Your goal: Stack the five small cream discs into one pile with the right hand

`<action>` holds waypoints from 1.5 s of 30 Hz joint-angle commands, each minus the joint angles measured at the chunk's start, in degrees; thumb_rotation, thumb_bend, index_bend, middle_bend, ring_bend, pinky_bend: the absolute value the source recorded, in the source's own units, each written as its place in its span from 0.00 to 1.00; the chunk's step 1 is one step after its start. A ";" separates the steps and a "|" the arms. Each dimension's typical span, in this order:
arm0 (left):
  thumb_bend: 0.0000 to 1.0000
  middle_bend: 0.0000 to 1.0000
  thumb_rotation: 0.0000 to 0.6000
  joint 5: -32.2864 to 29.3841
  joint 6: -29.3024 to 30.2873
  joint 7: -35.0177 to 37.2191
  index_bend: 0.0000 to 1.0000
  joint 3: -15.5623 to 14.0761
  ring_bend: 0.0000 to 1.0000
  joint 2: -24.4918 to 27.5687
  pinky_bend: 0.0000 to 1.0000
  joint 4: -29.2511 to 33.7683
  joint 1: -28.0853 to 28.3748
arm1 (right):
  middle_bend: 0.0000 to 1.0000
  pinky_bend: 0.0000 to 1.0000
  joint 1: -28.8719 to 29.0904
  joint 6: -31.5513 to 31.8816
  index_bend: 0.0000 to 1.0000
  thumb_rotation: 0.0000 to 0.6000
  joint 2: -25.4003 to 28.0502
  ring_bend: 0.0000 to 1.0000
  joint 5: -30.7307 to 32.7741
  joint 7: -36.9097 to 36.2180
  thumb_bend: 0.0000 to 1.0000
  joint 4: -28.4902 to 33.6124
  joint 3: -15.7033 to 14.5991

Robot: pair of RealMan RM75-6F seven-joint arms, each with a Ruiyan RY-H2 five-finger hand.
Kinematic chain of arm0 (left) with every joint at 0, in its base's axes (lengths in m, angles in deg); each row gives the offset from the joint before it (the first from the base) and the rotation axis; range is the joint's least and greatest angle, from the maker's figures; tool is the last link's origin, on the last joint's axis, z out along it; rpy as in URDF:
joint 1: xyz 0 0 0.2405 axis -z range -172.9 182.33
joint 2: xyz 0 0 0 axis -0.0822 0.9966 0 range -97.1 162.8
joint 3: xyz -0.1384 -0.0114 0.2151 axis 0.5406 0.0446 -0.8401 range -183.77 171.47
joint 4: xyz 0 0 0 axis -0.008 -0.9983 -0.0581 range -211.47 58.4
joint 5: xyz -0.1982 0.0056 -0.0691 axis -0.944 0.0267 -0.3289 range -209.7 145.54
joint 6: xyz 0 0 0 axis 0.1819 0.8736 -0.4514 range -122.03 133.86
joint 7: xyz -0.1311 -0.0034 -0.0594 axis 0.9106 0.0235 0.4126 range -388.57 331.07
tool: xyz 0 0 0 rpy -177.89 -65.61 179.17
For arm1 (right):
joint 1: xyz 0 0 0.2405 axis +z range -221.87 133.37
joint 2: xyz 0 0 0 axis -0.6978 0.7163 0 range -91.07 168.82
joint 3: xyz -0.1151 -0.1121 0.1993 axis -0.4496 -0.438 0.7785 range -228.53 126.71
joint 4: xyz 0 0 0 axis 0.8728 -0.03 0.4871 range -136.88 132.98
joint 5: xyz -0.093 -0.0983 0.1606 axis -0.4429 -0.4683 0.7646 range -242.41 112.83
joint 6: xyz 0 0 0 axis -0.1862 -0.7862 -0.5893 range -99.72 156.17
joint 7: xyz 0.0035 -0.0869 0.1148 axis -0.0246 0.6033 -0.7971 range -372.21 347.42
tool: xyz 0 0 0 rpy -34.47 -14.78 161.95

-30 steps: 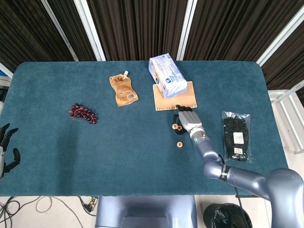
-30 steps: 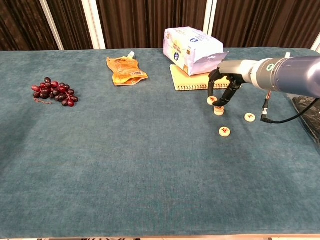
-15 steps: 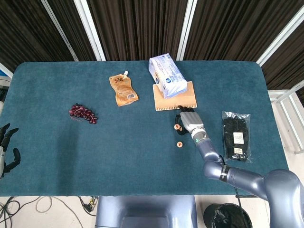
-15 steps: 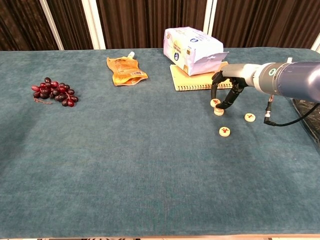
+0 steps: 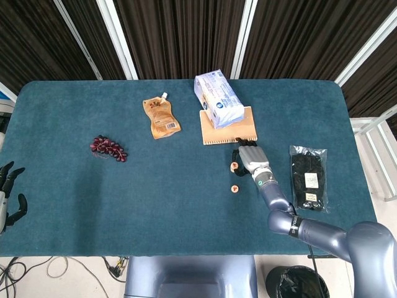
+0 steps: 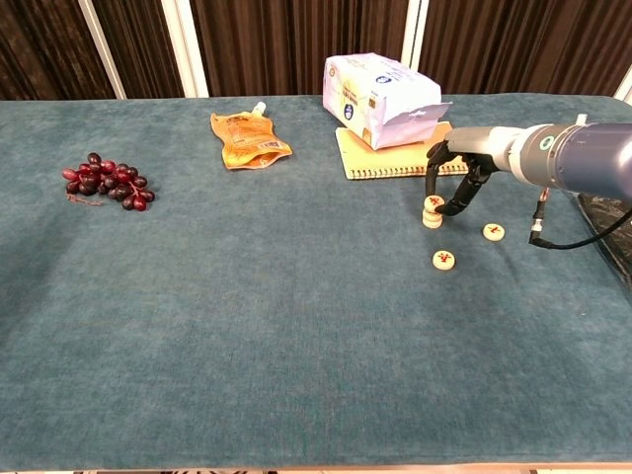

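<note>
A short pile of cream discs (image 6: pixel 432 217) stands in front of the notebook. My right hand (image 6: pixel 460 184) reaches down to it from the right and pinches the top cream disc (image 6: pixel 433 203), which sits on the pile. Two loose discs lie on the cloth: one (image 6: pixel 444 260) nearer me and one (image 6: pixel 493 232) to the right, under my forearm. The head view shows the pile (image 5: pixel 234 166) just left of the right hand (image 5: pixel 251 157) and one loose disc (image 5: pixel 234 189) below it. My left hand (image 5: pixel 9 194) hangs off the table's left edge, fingers apart, holding nothing.
A tan notebook (image 6: pixel 360 158) with a white tissue pack (image 6: pixel 380 87) on it lies just behind the pile. An orange pouch (image 6: pixel 249 138) and dark grapes (image 6: pixel 107 180) lie to the left. A black packet (image 5: pixel 308 177) lies to the right of my right arm.
My right hand carried a disc to the right, from beside the pile to on top of it. The two loose discs and my left hand have not moved.
</note>
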 commanded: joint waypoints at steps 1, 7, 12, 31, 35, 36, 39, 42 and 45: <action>0.62 0.00 1.00 -0.02 0.01 0.01 0.16 -0.01 0.00 -0.04 0.00 0.05 -0.01 | 0.00 0.00 -0.11 -0.07 0.52 1.00 0.14 0.00 0.13 0.02 0.41 0.11 -0.13; 0.62 0.00 1.00 -0.11 0.00 0.00 0.16 0.01 0.00 -0.04 0.00 -0.02 -0.02 | 0.00 0.00 -0.27 -0.35 0.52 1.00 0.02 0.00 -0.04 -0.36 0.41 -0.07 -0.15; 0.62 0.00 1.00 -0.15 -0.04 0.05 0.16 0.03 0.00 -0.02 0.00 -0.03 0.00 | 0.00 0.00 -0.22 -0.56 0.52 1.00 -0.25 0.00 -0.24 -0.61 0.41 -0.41 -0.08; 0.62 0.00 1.00 -0.25 -0.21 0.04 0.16 0.00 0.00 0.05 0.00 0.00 0.03 | 0.00 0.00 0.13 -0.47 0.50 1.00 -0.50 0.00 0.14 -0.07 0.40 -0.68 -0.23; 0.62 0.00 1.00 -0.26 -0.22 -0.06 0.16 0.01 0.00 0.05 0.00 0.04 0.05 | 0.00 0.00 0.17 -0.62 0.49 1.00 -0.38 0.00 0.27 0.07 0.41 -0.67 -0.32; 0.62 0.00 1.00 -0.25 -0.20 -0.07 0.16 0.01 0.00 0.05 0.00 0.03 0.05 | 0.00 0.00 0.17 -0.64 0.49 1.00 -0.34 0.00 0.30 0.08 0.41 -0.62 -0.33; 0.62 0.00 1.00 -0.35 -0.25 -0.03 0.16 0.02 0.00 0.05 0.00 0.07 0.04 | 0.00 0.00 0.12 -0.61 0.49 1.00 -0.25 0.00 0.32 0.00 0.41 -0.42 -0.30; 0.62 0.00 1.00 -0.33 -0.23 -0.08 0.16 0.00 0.00 0.04 0.00 0.07 0.03 | 0.00 0.00 0.11 -0.54 0.48 1.00 -0.27 0.00 0.21 -0.03 0.41 -0.36 -0.31; 0.62 0.00 1.00 -0.43 -0.34 -0.10 0.16 -0.02 0.00 0.08 0.00 0.13 0.03 | 0.00 0.00 0.09 -0.42 0.47 1.00 -0.32 0.00 0.09 -0.13 0.41 -0.30 -0.25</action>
